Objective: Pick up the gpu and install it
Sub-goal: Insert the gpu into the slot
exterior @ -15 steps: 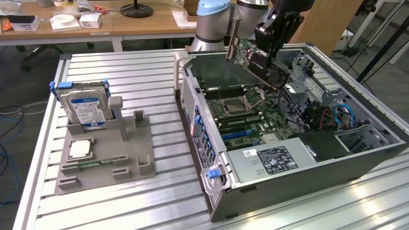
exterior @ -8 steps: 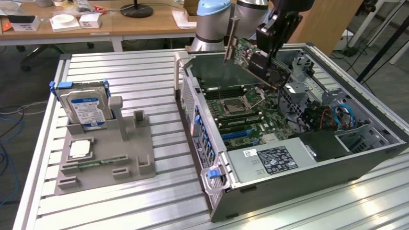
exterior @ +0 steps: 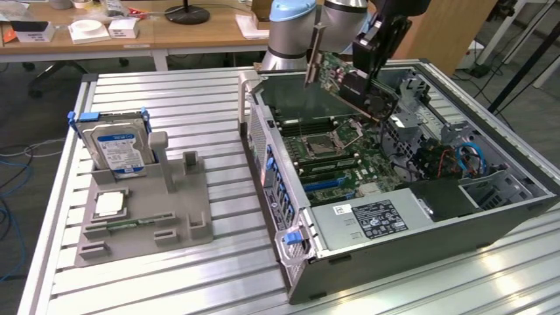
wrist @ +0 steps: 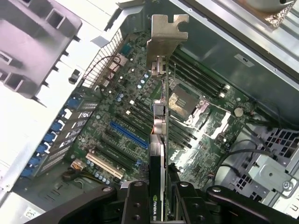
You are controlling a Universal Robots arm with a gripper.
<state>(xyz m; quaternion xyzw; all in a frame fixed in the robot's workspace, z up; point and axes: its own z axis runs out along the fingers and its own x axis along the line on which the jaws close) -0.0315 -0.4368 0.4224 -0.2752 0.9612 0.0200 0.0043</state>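
My claw [wrist: 158,207], its jaws closed partway onto the thin card, holds the gpu [exterior: 350,82] tilted in the air over the open computer case [exterior: 437,243], toward 12 o'clock in the exterior view. I judge the card light, rigid and fragile. It has a green board, a dark matte face and a stamped silver bracket [wrist: 166,39], and is best pinched along its edge.
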